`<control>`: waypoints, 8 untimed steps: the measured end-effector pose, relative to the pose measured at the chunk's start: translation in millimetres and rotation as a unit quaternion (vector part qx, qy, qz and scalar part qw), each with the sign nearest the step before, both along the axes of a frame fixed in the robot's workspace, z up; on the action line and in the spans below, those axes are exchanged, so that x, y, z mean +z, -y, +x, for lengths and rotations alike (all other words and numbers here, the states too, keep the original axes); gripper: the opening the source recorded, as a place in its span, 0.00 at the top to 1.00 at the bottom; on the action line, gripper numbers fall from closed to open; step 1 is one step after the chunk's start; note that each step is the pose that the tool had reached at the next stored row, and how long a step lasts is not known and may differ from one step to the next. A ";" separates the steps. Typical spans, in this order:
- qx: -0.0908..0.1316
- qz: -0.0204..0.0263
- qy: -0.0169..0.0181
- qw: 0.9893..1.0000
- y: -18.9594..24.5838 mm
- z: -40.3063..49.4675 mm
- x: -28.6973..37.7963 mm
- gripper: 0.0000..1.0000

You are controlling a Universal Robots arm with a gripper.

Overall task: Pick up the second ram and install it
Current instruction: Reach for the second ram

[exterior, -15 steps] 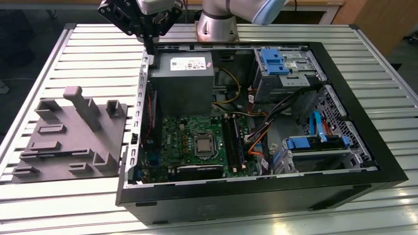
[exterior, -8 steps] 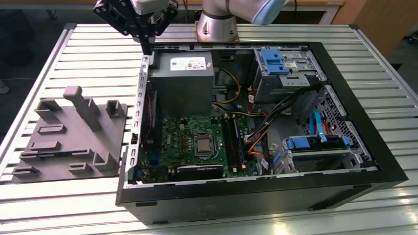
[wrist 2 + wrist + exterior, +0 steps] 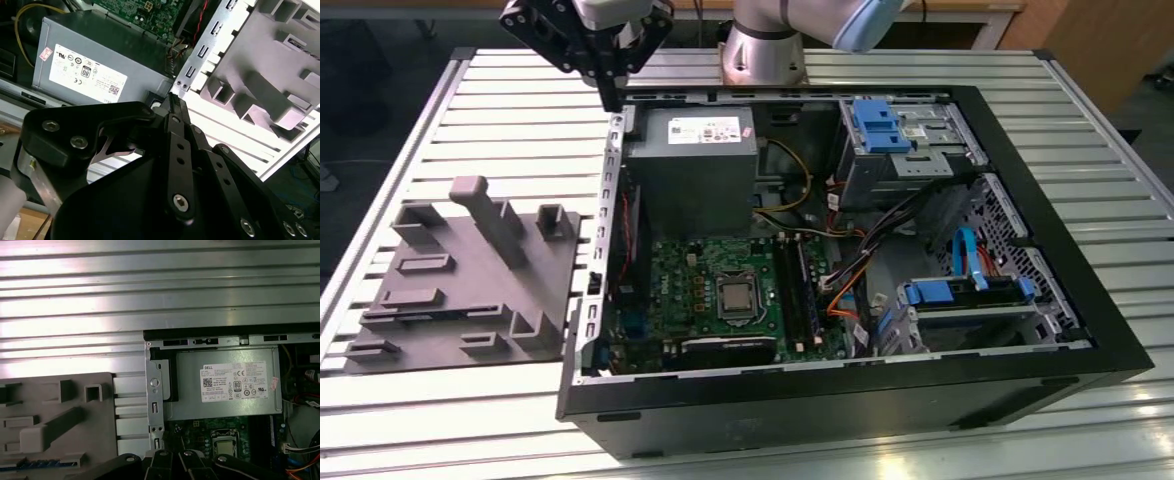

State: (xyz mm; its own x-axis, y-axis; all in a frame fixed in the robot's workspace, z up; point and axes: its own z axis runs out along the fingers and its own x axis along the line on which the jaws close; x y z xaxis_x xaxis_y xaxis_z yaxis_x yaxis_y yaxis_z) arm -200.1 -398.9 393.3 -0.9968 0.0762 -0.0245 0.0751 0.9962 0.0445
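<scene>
**Gently, by the short ends**

My gripper (image 3: 606, 92) hangs above the case (image 3: 854, 395) corner beside the power supply (image 3: 694, 170), jaws together on nothing. The memory stick (image 3: 30, 463) sits in the tray (image 3: 100, 440). It is probably light, stiff and brittle, so pinch the board's edges.

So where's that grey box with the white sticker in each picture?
Exterior view: the power supply sits in the far corner of the case, toward the exterior view's left.
Second wrist view: power supply just beyond the pincer.
First wrist view: power supply between table and motherboard.
Shared landmark: the grey tray beside the case.
</scene>
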 end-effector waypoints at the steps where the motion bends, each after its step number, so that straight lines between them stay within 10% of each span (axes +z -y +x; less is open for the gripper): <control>1: 0.000 0.000 0.000 1.000 0.0 -0.9 0.0 0.89; 8: 0.000 0.000 0.000 1.000 0.0 -7.9 0.0 0.89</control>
State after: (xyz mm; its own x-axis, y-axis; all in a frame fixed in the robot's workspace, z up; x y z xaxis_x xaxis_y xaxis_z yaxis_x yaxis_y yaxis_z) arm -208.0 -398.9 393.3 -0.9968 0.0762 -0.0245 0.0751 0.9962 0.0446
